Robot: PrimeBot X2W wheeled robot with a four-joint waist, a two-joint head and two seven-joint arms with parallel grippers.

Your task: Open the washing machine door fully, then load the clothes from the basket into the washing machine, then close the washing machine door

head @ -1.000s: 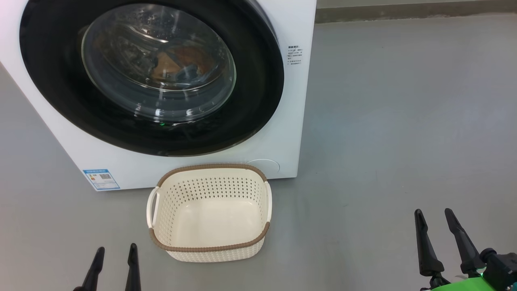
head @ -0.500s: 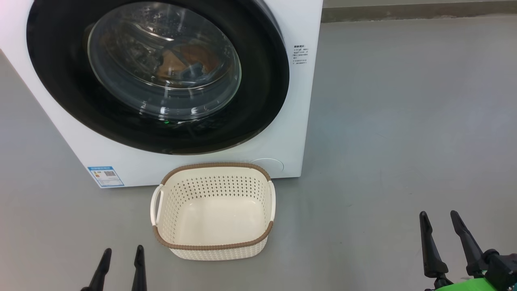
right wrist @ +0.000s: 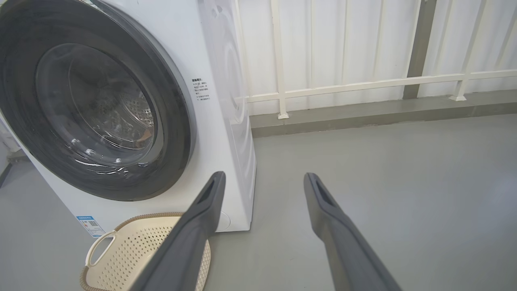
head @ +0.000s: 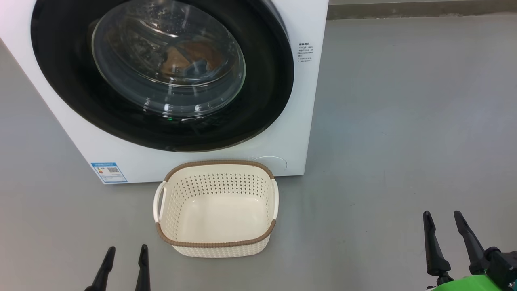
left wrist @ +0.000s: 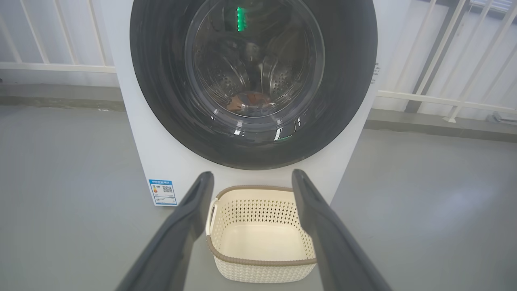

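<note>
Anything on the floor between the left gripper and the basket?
No. In the head view, just bare grey floor separates the left gripper from the basket. The gripper is open and touches nothing.

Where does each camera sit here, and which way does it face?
Head view: up high, looking down at the shut washing machine door and empty basket; left gripper and right gripper tips at its bottom corners.
Left wrist view: low, facing the door squarely; own open fingers frame the basket.
Right wrist view: off to the right, facing the door obliquely; own open fingers.
All share door and basket.
</note>
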